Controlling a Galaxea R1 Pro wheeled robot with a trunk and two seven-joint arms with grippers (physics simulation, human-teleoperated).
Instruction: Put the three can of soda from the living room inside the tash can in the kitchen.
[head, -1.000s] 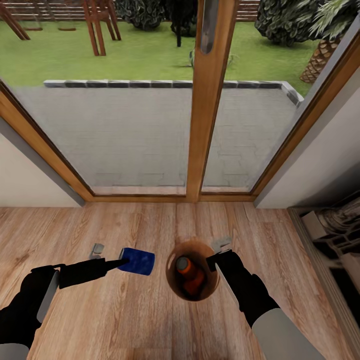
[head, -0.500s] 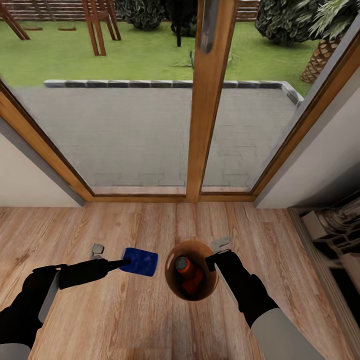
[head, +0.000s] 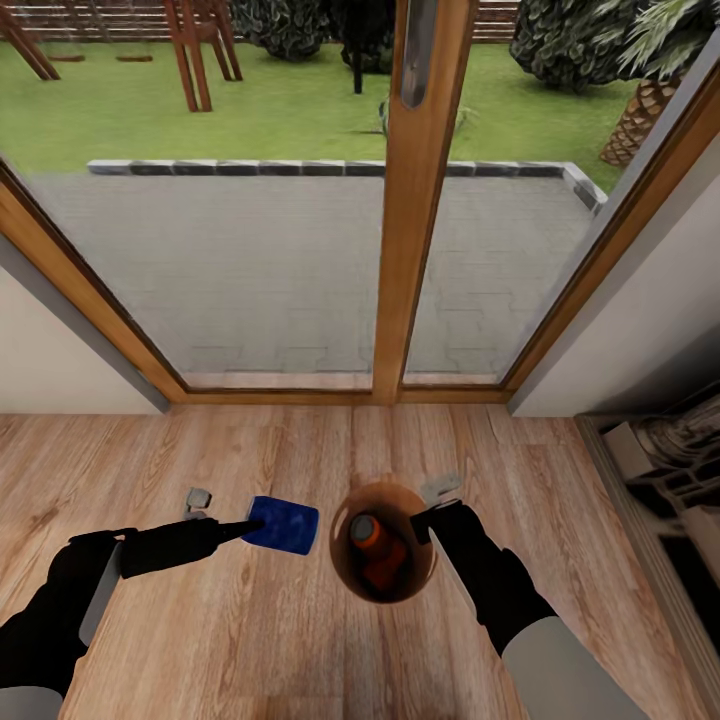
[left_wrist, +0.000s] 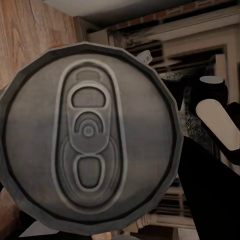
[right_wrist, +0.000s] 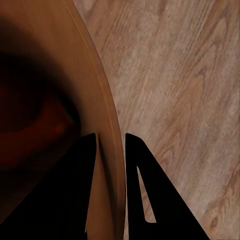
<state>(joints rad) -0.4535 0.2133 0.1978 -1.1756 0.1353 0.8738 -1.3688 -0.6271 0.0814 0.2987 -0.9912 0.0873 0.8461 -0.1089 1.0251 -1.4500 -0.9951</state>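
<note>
The right claw (head: 432, 522) pinches the trash can's rim (right_wrist: 107, 125), steadying it (two orange cans (head: 378, 550) inside), while the left claw (head: 243, 526) grips a blue can (head: 285, 525) beside it.

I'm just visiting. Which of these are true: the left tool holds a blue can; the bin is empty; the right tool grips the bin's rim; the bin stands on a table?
1. The left tool holds a blue can. True.
2. The bin is empty. False: at least one orange can lies inside.
3. The right tool grips the bin's rim. True: its fingers sit on either side of the rim.
4. The bin stands on a table. False: it stands on the wood floor.
</note>
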